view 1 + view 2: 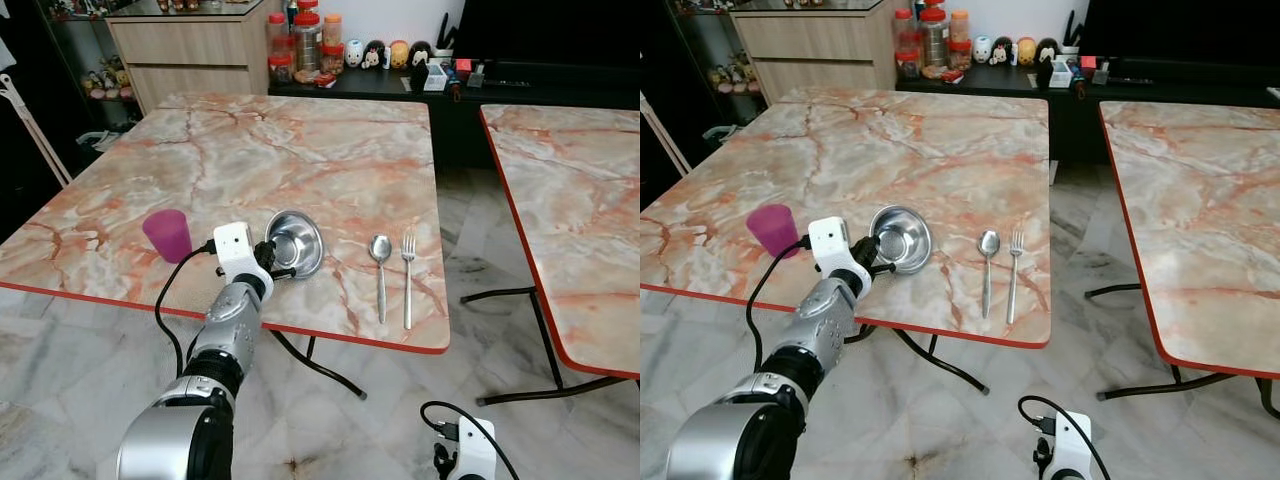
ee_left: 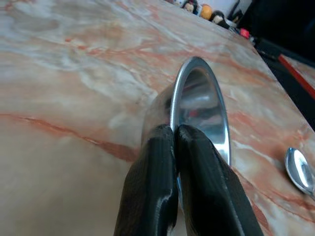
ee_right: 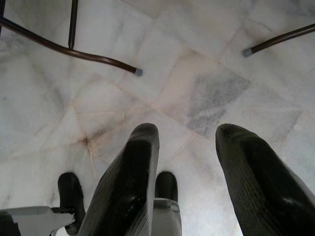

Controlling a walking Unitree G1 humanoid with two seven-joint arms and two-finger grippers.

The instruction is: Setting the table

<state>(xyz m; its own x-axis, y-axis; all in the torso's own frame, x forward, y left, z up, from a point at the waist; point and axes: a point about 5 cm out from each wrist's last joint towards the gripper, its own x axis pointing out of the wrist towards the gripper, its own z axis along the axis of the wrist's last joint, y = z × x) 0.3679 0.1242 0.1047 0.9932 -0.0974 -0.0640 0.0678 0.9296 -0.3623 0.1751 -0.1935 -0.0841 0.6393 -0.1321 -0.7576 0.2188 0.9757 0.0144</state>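
A steel bowl [image 1: 297, 241] rests tilted on the marble table [image 1: 300, 150] near its front edge. My left gripper [image 1: 272, 258] is shut on the bowl's near rim [image 2: 175, 110], one finger inside and one outside. A purple cup [image 1: 167, 234] stands upright to the left of the bowl. A spoon [image 1: 380, 270] and a fork [image 1: 407, 275] lie side by side to the right of the bowl. My right gripper [image 3: 187, 167] hangs well above the floor, open and holding nothing.
A second marble table [image 1: 570, 190] stands to the right across a gap of tiled floor. A wooden cabinet [image 1: 185, 50], jars [image 1: 305, 40] and small figurines [image 1: 385, 52] line the back wall. Table legs [image 3: 69, 51] cross the floor below.
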